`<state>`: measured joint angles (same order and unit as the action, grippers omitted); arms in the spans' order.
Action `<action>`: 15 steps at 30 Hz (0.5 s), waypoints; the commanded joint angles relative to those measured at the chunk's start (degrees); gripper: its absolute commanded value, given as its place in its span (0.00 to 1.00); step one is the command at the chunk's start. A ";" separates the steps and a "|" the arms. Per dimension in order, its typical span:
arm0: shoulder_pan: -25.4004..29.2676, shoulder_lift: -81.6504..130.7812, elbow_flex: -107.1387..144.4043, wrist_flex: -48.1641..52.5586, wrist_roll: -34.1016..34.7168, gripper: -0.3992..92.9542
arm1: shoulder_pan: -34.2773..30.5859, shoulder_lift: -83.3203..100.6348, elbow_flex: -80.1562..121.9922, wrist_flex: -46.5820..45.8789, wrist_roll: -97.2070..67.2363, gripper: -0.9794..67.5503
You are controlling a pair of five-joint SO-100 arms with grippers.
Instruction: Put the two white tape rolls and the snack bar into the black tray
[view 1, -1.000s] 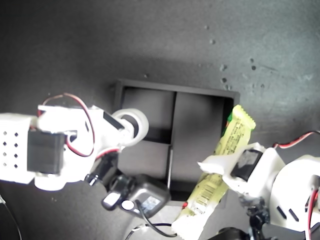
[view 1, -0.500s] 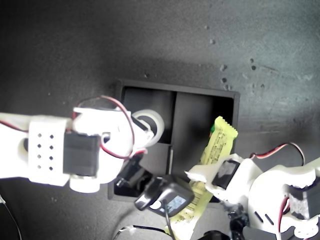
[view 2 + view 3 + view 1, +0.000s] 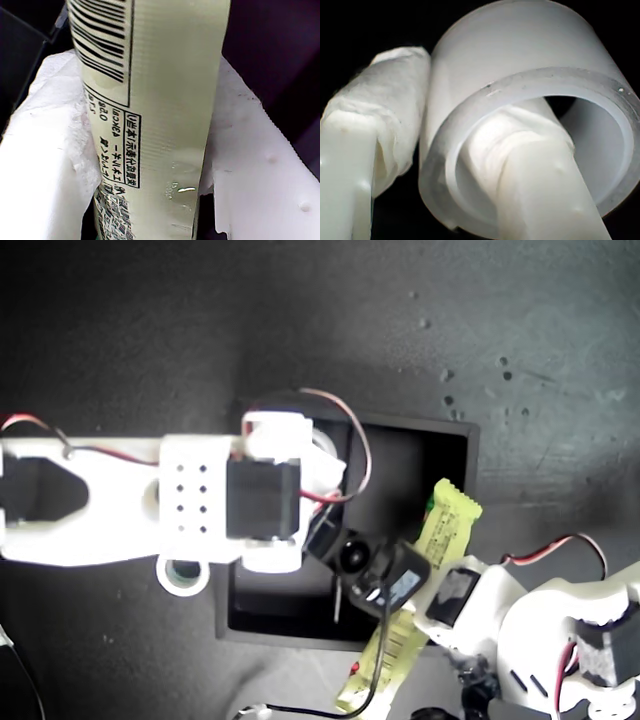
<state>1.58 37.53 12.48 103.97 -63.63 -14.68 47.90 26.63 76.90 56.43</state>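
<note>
In the second wrist view my second gripper (image 3: 445, 115) is shut on a white tape roll (image 3: 535, 65), one finger inside the ring and one outside. In the exterior view that gripper (image 3: 322, 465) hangs over the black tray (image 3: 462, 432), its arm hiding most of the roll. My first gripper (image 3: 428, 612) is shut on the snack bar (image 3: 443, 530), which slants over the tray's near corner at the exterior view's right. The first wrist view shows the snack bar (image 3: 160, 125) clamped between white padded fingers (image 3: 40, 165). A smaller tape roll (image 3: 183, 575) with a greenish core lies on the table beside the tray.
The table is a dark mat (image 3: 250, 320) with a few pale specks towards the exterior view's right. The second arm's white body (image 3: 120, 500) spans the exterior view's left half. Red and black cables run around both arms.
My second arm has swung towards the exterior view's right, carrying its roll over the tray and uncovering the smaller roll on the table. The snack bar has shifted slightly towards the tray.
</note>
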 commanded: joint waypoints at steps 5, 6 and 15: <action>-1.05 -1.49 -4.04 1.23 -0.18 0.04 | -0.70 0.70 0.09 -0.26 -52.82 0.09; -1.05 -1.67 -4.04 1.23 -0.35 0.06 | -0.70 0.70 0.18 -0.26 -52.82 0.09; -0.26 2.99 0.18 1.23 -2.11 0.18 | -0.44 0.70 1.05 2.37 -53.17 0.32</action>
<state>1.05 35.33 12.22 104.15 -65.21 -15.47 47.81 28.30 77.96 56.43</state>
